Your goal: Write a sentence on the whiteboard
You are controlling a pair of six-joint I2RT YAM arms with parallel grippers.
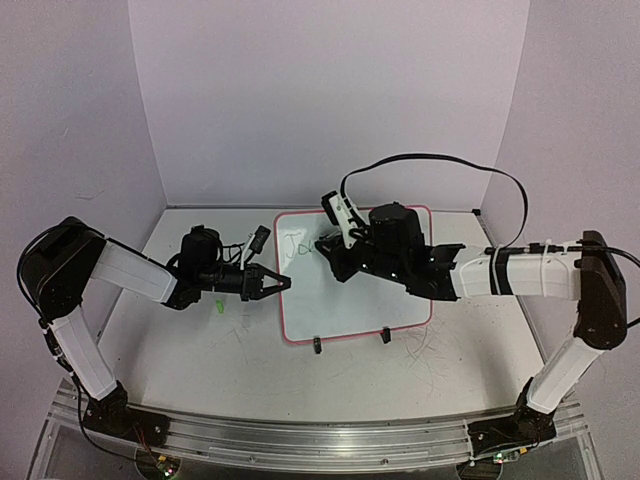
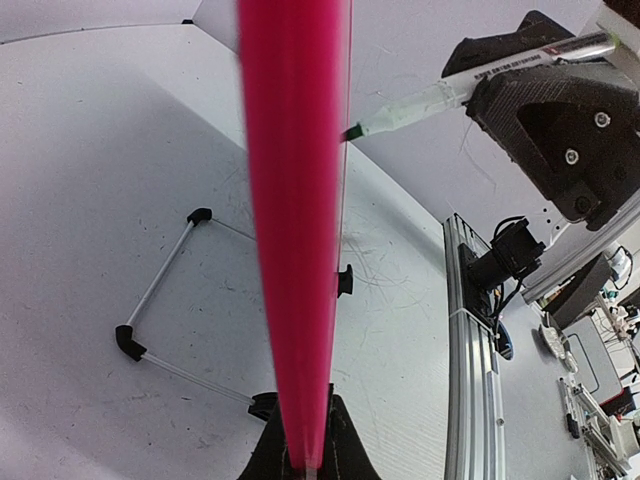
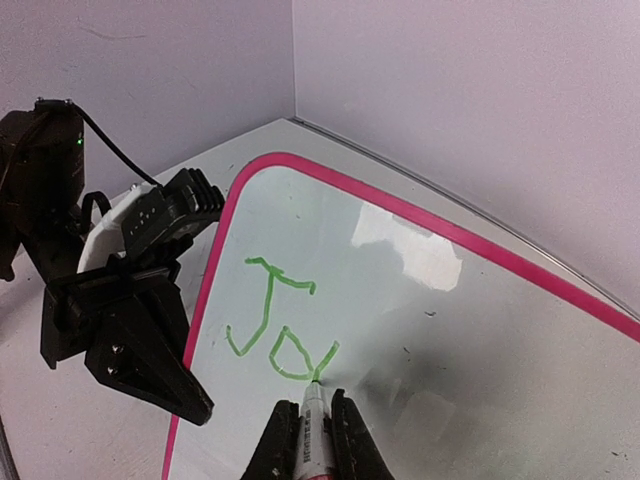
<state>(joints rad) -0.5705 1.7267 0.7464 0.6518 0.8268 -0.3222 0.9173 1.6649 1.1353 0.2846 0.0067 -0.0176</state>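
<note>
Green marker (image 3: 312, 432) tip on whiteboard (image 3: 470, 330), right arm (image 1: 520, 272) outstretched

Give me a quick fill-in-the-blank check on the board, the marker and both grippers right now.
1. In the top view, the left gripper clamps the whiteboard's ___ side.
2. The right gripper holds a marker whose ink is ___.
3. The writing starts with the capital letter ___.
4. The marker's tip touches the board at the ___ letter of the writing.

Missing words: left; green; J; third
</note>
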